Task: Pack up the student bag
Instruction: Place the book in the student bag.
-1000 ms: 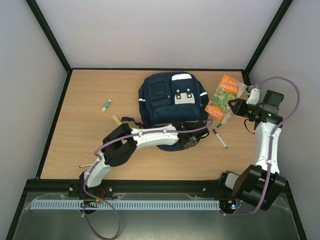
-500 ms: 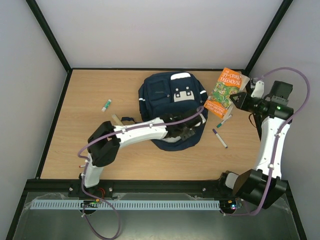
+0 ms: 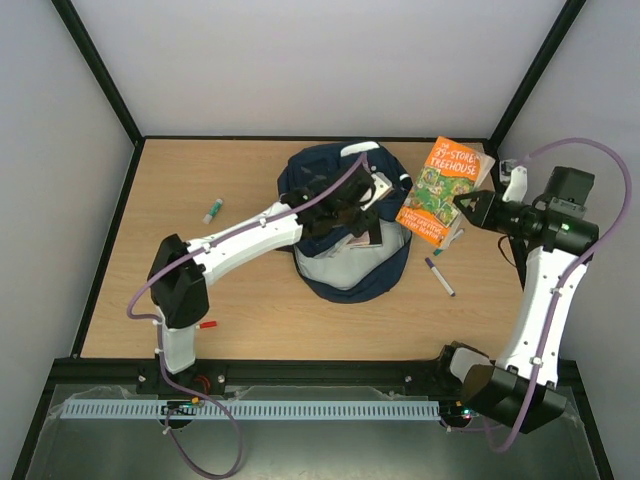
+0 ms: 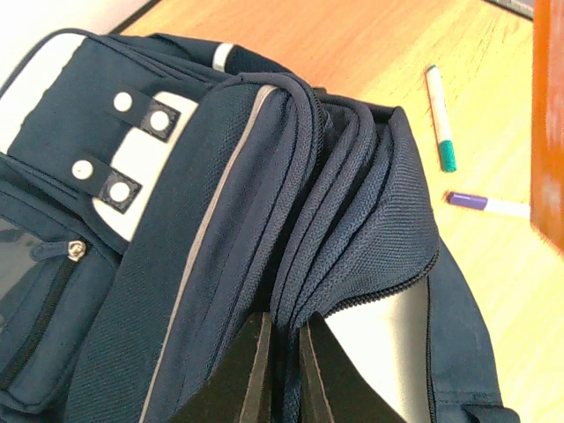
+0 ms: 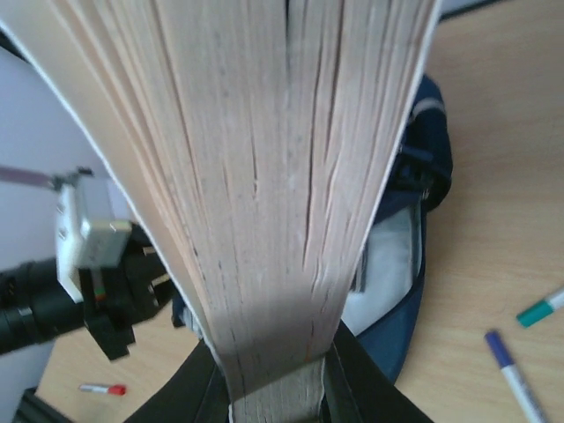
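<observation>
The navy student bag point(image 3: 320, 180) lies mid-table, its main flap lifted so the pale grey lining point(image 3: 345, 268) shows. My left gripper point(image 3: 352, 212) is shut on the bag's flap edge and holds it up; in the left wrist view the fingers pinch the folded navy fabric point(image 4: 308, 264) at my left gripper point(image 4: 284, 357). My right gripper point(image 3: 472, 210) is shut on an orange book point(image 3: 442, 190) and holds it above the table just right of the bag. In the right wrist view the book's page edges point(image 5: 264, 176) fill the frame above my right gripper point(image 5: 273, 374).
A purple marker point(image 3: 439, 277) and a teal marker point(image 3: 449, 240) lie right of the bag. A green-capped glue stick point(image 3: 212, 210) lies on the left. A red-capped pen point(image 3: 205, 324) lies near the left arm's base. Black frame posts edge the table.
My left gripper has moved up and away, lifting the bag's flap and opening the main compartment. My right gripper has lifted the book higher.
</observation>
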{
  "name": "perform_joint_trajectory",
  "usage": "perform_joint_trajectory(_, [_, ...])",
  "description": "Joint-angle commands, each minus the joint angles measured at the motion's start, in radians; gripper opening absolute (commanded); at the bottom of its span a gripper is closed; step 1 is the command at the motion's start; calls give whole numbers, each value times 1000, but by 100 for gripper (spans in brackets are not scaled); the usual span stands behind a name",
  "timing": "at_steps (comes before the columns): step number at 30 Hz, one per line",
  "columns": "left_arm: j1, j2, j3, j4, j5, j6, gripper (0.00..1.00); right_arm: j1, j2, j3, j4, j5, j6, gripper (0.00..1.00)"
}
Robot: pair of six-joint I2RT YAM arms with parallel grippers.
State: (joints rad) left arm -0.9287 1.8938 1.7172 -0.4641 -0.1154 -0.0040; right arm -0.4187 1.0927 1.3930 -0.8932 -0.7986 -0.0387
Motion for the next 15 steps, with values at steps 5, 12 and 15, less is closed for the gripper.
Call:
perform_joint_trajectory(5, [90,11,112,15,70,-11,2,-4,102,-40,-200,-147,-48,1])
perform_joint_trajectory(12, [110,48,134,60,116,-68,2,10,133,-92,-286,-145,-72,1])
perform_joint_trajectory(15, [117,97,216,35,124,-95,2,47,143,-129,-283,-127,-56,1])
